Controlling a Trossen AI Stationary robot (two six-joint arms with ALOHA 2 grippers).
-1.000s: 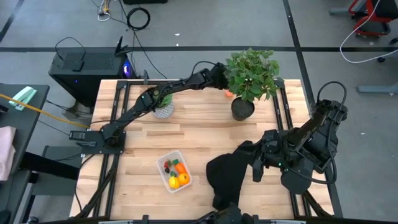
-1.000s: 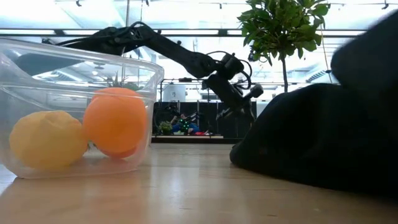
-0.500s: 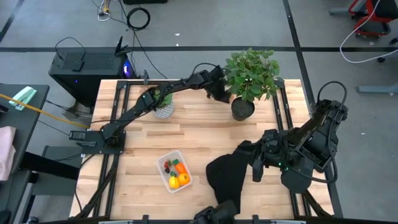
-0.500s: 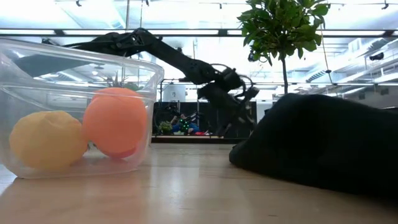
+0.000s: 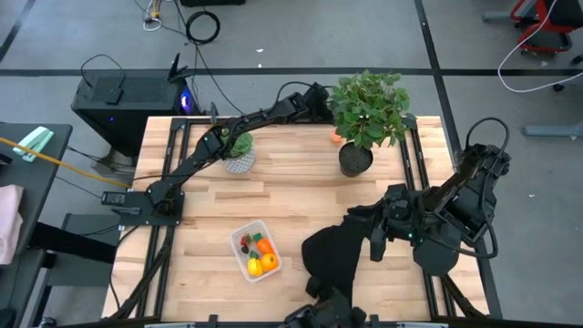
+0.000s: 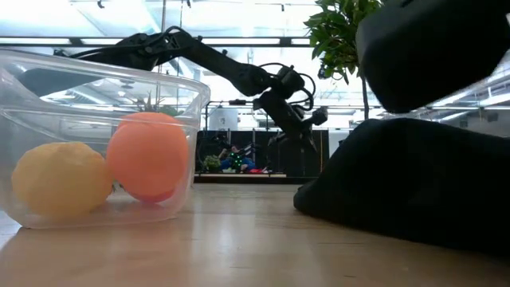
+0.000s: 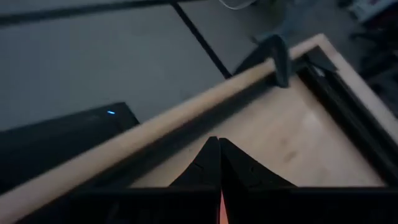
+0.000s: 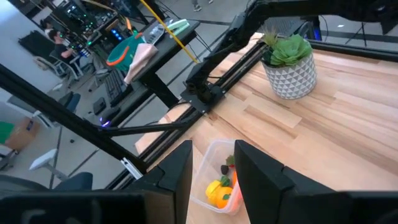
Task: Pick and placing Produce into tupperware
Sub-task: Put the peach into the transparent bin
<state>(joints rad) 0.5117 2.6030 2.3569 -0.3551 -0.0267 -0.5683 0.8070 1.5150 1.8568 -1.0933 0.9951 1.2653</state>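
Observation:
The clear tupperware (image 5: pixel 255 251) sits near the table's near edge with several produce pieces inside, among them an orange one (image 6: pixel 147 155) and a yellow one (image 6: pixel 60 179). It also shows in the right wrist view (image 8: pixel 217 186). A small orange piece (image 5: pixel 336 137) lies on the table by the big plant's pot. My left gripper (image 5: pixel 319 98) (image 7: pixel 219 142) is shut and hangs above the far edge, left of that plant. My right gripper (image 5: pixel 376 230) (image 8: pixel 214 165) is open above the black cloth's right side, pointing toward the tupperware. My left gripper shows a thin orange-red streak (image 7: pixel 221 211) far back between its shut fingers. Whether that is a piece of produce, I cannot tell.
A black cloth (image 5: pixel 332 255) lies heaped right of the tupperware and fills the low view's right (image 6: pixel 414 183). A tall leafy plant (image 5: pixel 369 109) in a dark pot stands at the far right. A small plant in a white pot (image 5: pixel 240 157) stands far left of centre.
My left gripper dipped down beside the big plant's pot, then rose and drew back toward the table's far edge. A dark bulk has come into the low view's upper right.

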